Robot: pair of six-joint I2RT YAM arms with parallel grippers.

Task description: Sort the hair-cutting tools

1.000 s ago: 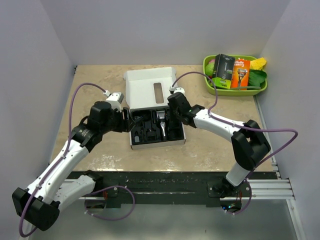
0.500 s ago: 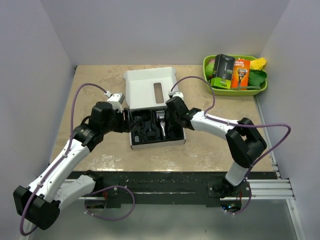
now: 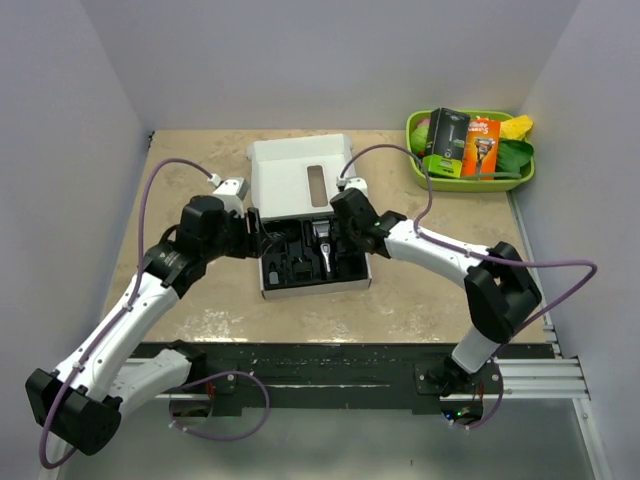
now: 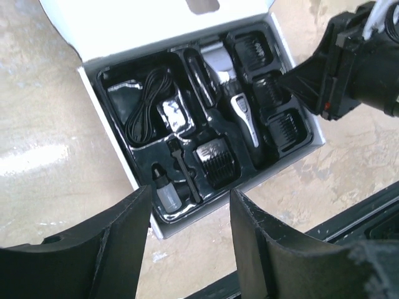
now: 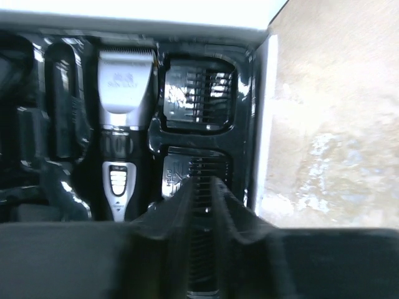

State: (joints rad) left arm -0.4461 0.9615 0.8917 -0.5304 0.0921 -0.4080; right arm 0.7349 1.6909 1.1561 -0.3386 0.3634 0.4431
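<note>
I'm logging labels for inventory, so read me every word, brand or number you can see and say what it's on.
Nothing reads for certain.
Small print on the clipper head: too blurred.
Moulded marking on the comb attachment: unreadable.
White lettering on the orange razor pack: too small.
Black razor box: too small.

A green tray (image 3: 470,185) holds a black pack (image 3: 447,132) and an orange pack (image 3: 481,145), well apart from the open white box (image 3: 285,175).

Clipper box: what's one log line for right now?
left gripper: open, by box | right gripper: slightly open, over comb | clipper: in box
</note>
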